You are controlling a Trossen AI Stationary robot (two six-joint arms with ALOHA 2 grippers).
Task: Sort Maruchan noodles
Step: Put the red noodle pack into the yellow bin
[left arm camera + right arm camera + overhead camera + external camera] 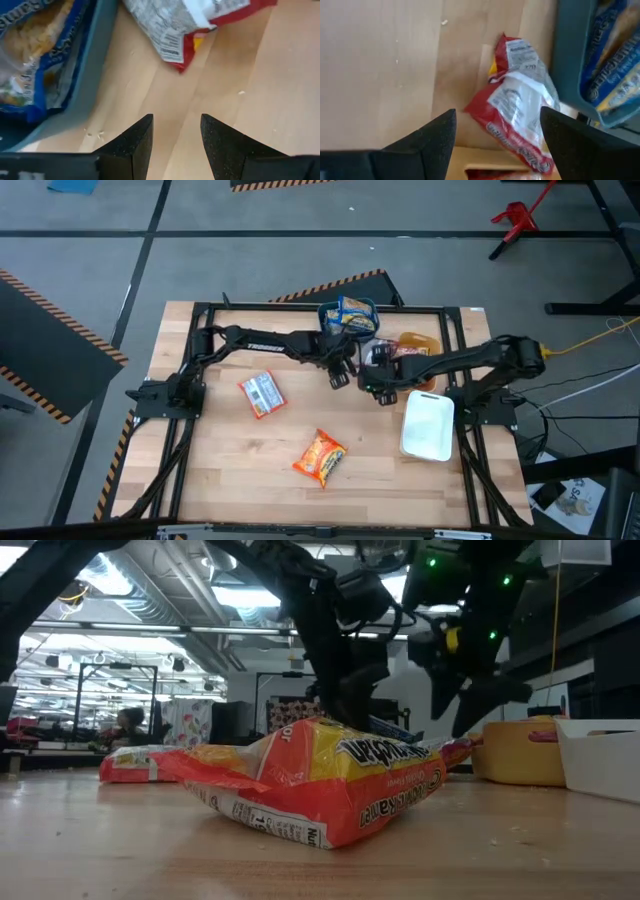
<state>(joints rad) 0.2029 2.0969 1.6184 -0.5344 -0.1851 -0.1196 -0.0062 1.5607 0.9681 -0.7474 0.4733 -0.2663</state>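
Lying crumpled beside the teal bin [568, 55], the red packet [520, 107] was judged light, crinkly, slippery; both pincers, left pincer [176, 145] and right pincer [497, 145], were spread apart.

Both arms are stretched in over the middle back of the table, meeting almost head to head. The left arm reaches across from its base at the left edge, elbow bent, its wrist pitched down; the left gripper [340, 376] hangs low over the wood, fingers [131, 145] parted with a clear gap between them. The right arm comes in from the right edge, forearm angled inward, and the right gripper [377, 388] sits just beside the left one, fingers [431, 137] spread wide and empty.
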